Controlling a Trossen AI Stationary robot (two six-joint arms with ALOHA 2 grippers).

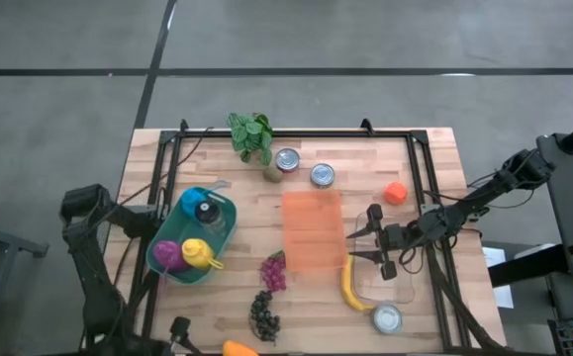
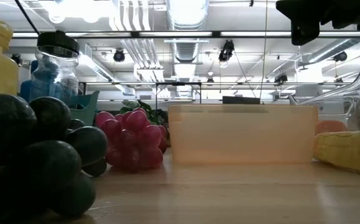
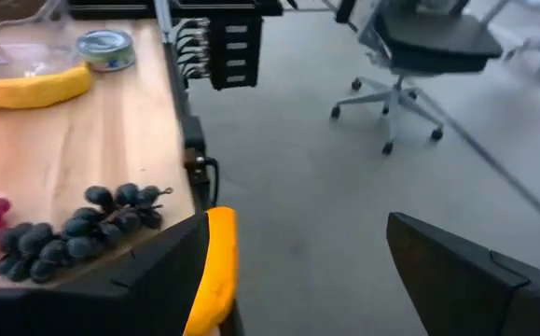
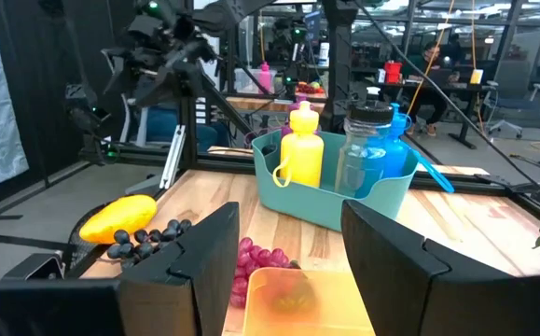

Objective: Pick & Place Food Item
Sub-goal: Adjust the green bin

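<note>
Banana [image 1: 350,287] lies near the table's right front, beside the clear tray [image 1: 397,287]; soft, light, bruisable, best pinched mid-body by the right gripper [image 1: 369,244], fingers apart just above it.

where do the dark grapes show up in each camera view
High view: the dark grapes lie near the table's front edge, just below the red grapes.
Low view: dark grapes fill the left foreground, red grapes behind them.
Left wrist view: dark grapes on the wood, above the dark fingers.
Right wrist view: dark grapes beside the yellow fruit.
Shared landmark: the red grapes next to them.
</note>
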